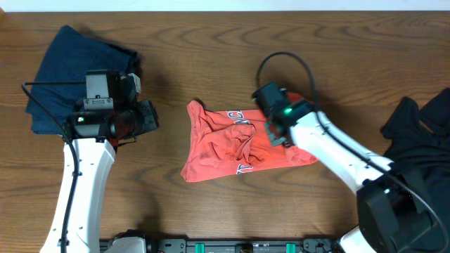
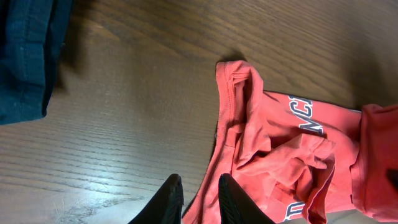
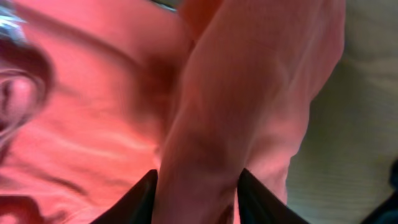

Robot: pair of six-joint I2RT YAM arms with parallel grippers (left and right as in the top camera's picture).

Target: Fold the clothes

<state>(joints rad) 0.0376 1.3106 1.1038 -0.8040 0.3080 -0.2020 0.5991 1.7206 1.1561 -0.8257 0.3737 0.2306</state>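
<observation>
A navy garment [image 1: 60,70] lies bunched well off to the outer side of the left jaws, partly under that arm. A black garment [image 1: 422,126] is heaped behind the right jaws beside the arm's base. Nothing lies between either of them and the coral-red T-shirt [image 1: 225,144], which sits crumpled on the wood-grain worktop [image 1: 211,49] between the two pairs of jaws. Its long axis runs from one pair to the other, with a stitched hem corner nearest the left jaws. The cloth is soft and creased, and its white-and-navy block lettering is broken by folds. The left jaws are slightly parted and empty, their black fingers [image 2: 169,200] just short of the shirt's edge. The right jaws are opening at a raised fold of the T-shirt at its far end.
</observation>
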